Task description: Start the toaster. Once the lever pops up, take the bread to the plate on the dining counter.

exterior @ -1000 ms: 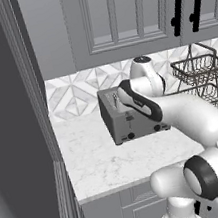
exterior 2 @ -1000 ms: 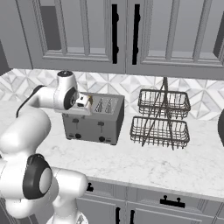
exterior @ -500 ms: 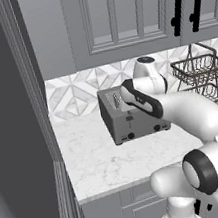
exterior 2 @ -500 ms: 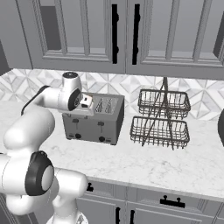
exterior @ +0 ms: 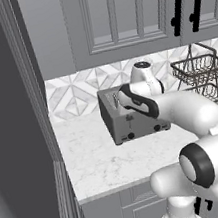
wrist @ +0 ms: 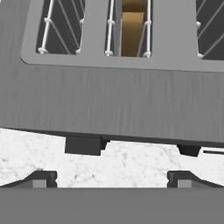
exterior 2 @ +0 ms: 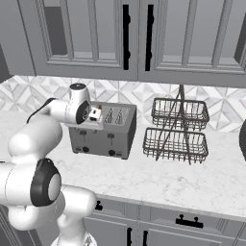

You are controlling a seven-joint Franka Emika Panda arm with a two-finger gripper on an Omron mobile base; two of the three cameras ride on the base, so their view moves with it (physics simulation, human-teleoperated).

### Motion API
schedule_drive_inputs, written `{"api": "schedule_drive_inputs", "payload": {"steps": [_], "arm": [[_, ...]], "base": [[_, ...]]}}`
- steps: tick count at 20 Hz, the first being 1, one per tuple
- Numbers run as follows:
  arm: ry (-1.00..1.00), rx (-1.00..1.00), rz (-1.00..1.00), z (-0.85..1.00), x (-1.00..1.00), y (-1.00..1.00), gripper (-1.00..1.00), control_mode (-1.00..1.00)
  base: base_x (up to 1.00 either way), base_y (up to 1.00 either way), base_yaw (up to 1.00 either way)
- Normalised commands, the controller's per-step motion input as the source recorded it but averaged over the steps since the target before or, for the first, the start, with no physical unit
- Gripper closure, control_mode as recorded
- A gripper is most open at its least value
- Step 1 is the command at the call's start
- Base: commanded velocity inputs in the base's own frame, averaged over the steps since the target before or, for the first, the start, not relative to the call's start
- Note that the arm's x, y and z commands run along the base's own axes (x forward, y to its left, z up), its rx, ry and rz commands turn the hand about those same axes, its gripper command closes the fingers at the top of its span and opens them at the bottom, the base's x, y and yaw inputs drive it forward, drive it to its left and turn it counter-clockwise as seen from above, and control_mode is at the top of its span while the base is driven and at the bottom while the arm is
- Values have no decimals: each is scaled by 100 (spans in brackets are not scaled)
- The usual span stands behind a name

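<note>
Item: toaster (wrist: 113, 105), standing on the marble desk (exterior: 97, 159); bread (wrist: 132, 26) sitting down in a slot. I am holding my fingers (wrist: 111, 179) wide apart and empty above its front edge. Lever (wrist: 83, 145): I should be lowering squarely onto it, pressing straight down.

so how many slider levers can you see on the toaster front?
2 on the toaster front: left lever below the gripper, right lever nearer the wire baskets. None appear hidden.
</note>
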Motion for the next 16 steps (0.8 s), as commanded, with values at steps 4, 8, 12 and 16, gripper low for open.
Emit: {"api": "schedule_drive_inputs", "payload": {"steps": [4, 8, 12, 16], "arm": [[0, -4, 0, -32, 6, 17, -100, -100], [0, 0, 0, -5, 5, 3, -100, -100], [0, 1, 0, 0, 1, -4, -100, -100], [0, 4, 0, -10, 0, -20, -100, -100]], "base": [[0, 0, 0], [0, 0, 0], [0, 0, 0], [0, 0, 0]]}}
